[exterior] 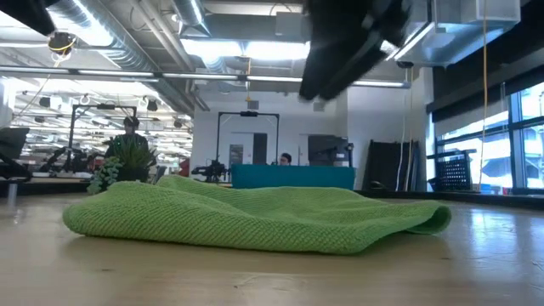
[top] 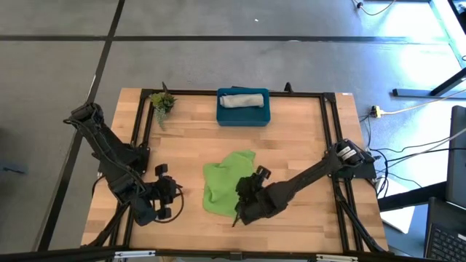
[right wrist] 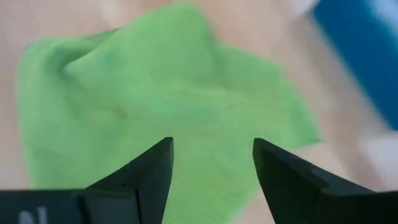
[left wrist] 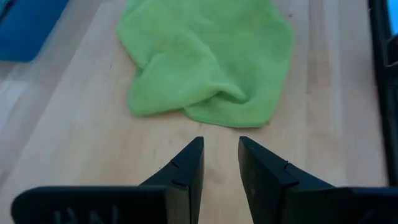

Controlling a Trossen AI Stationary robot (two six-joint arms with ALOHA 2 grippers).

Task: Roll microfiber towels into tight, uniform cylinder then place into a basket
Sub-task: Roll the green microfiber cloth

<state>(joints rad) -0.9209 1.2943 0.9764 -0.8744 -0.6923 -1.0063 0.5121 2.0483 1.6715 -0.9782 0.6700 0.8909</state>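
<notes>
We see the left tool (top: 175,195) raised above the counter (top: 298,138), fingers parted, grasping nothing. The crumpled lime green towel (top: 222,182) lies mid-counter; the right tool (top: 246,191) hovers over it, released. Farther back, the teal basket (top: 244,116) holds the rolled grey towel (top: 242,100).

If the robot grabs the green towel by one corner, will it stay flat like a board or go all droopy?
Probably droopy. The green towel lies in soft folds and humps on the table, so it looks floppy, not stiff. It looks thin and fuzzy, so likely light and not slippery. The right gripper hangs open over it; a push would probably just bunch it up.
</notes>
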